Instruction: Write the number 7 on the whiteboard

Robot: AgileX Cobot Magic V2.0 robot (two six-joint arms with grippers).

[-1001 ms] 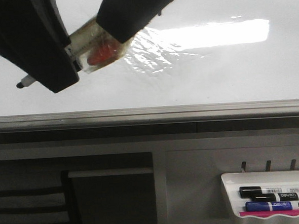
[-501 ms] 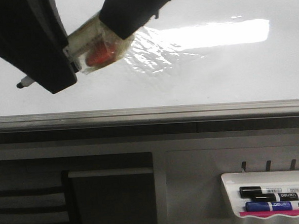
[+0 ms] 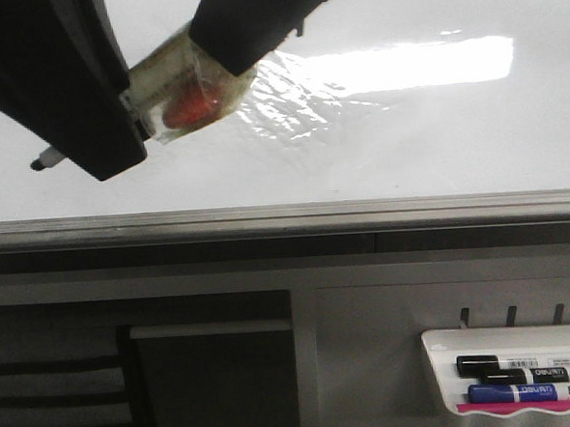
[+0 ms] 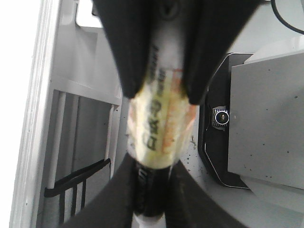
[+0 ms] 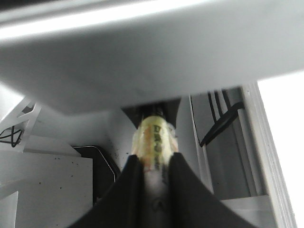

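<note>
The whiteboard [image 3: 407,158] fills the upper front view, with a bright glare [image 3: 411,65] and a grey edge rail [image 3: 285,218]. No number 7 shows on its visible part. A marker [image 3: 186,94] wrapped in yellowish tape with a red patch is held in front of the board by both grippers. My left gripper [image 3: 129,117] is shut on it, and the dark tip [image 3: 42,161] sticks out past it to the left. My right gripper [image 3: 222,58] is shut on the other end. The left wrist view shows the marker [image 4: 159,128] in my left gripper [image 4: 152,190], the right wrist view shows the marker [image 5: 154,137] in my right gripper [image 5: 154,190].
A white marker tray [image 3: 438,344] hangs below the rail at the lower right, holding a black marker [image 3: 512,364] and a blue marker [image 3: 523,391]. Grey panels and a dark recess [image 3: 214,392] lie under the rail.
The taped marker and both grippers have barely moved. Both grips are unchanged.
</note>
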